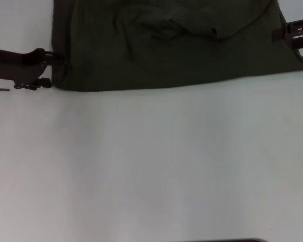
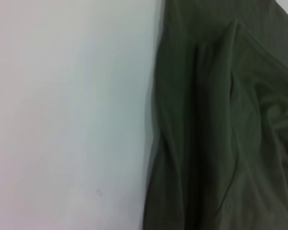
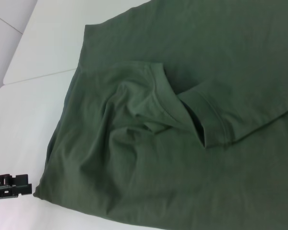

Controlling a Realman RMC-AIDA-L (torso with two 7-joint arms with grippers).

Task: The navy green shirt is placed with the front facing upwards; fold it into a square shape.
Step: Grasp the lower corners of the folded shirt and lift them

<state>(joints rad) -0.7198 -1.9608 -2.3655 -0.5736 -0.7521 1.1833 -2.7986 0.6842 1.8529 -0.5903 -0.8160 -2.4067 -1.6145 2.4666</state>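
Lying at the far end of the white table (image 1: 151, 166), the navy green shirt (image 1: 166, 45) runs off the top of the head view. Its near edge is a fairly straight line across the table, with the near left corner rounded and the near right corner pointed. Cloth is dark olive, bunched into soft ridges near the middle. No lettering shows on the upward face.

Right wrist view: the shirt (image 3: 182, 120) shows both short sleeves folded in over the body, their hemmed cuffs meeting near the centre with wrinkles spreading from that spot. Left wrist view: the shirt (image 2: 221, 124) fills one side, long creases running along its border, bare table (image 2: 67, 105) on the other.

Left end effector (image 1: 54, 61) sits low on the table at the shirt's near left corner, tip touching or just under the cloth edge. Its fingers are apart. It appears again in the right wrist view (image 3: 9, 187), just beside that corner.

Right end effector (image 1: 283, 31) is at the shirt's right edge, farther back, tip well above the cloth. Its fingers are apart too.
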